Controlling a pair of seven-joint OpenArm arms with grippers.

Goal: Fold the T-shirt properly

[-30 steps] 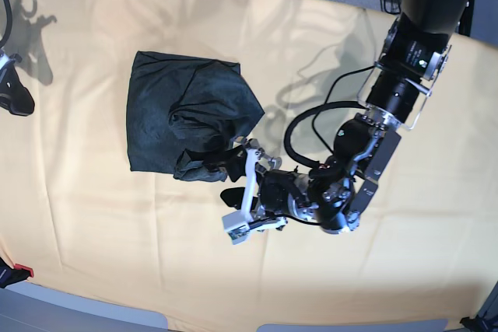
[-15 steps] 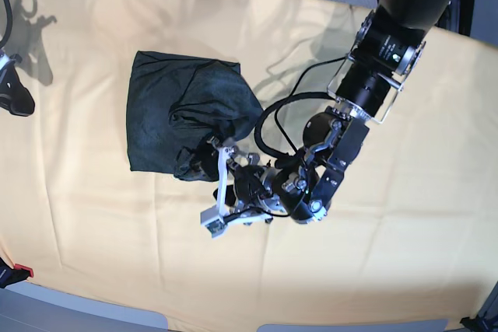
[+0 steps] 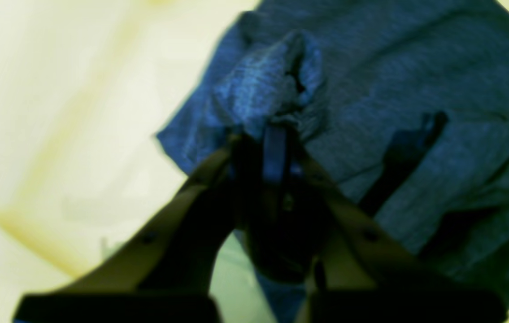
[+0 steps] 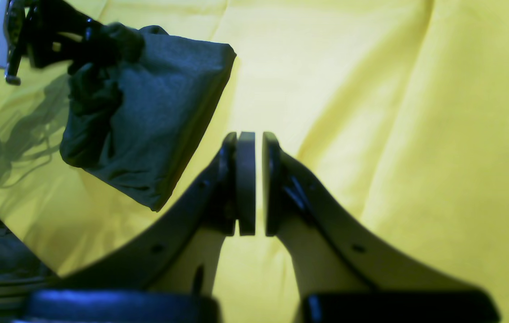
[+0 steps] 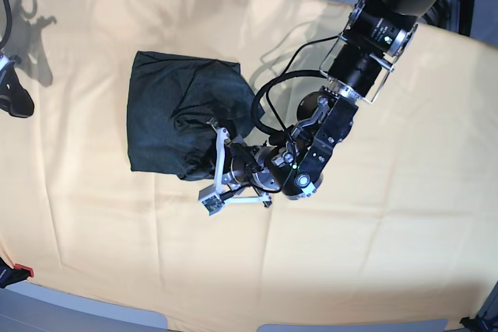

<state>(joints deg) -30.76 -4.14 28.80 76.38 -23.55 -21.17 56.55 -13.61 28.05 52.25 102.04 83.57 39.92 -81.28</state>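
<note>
A dark T-shirt (image 5: 175,118), folded into a bunched bundle, is laid on the yellow cloth (image 5: 373,254) covering the table, left of centre in the base view. Its bunched lower edge is pinched by the left gripper (image 3: 276,148), fingers clenched on the fabric. The right gripper (image 4: 250,179) is held well apart above bare cloth, its pads (image 4: 246,179) nearly together and grasping nothing.

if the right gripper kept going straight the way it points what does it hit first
Probably only the yellow cloth. The right gripper, fingers nearly together, points at bare cloth, and the T-shirt lies off to one side of that line. Depth is hard to judge from the wrist view.
</note>
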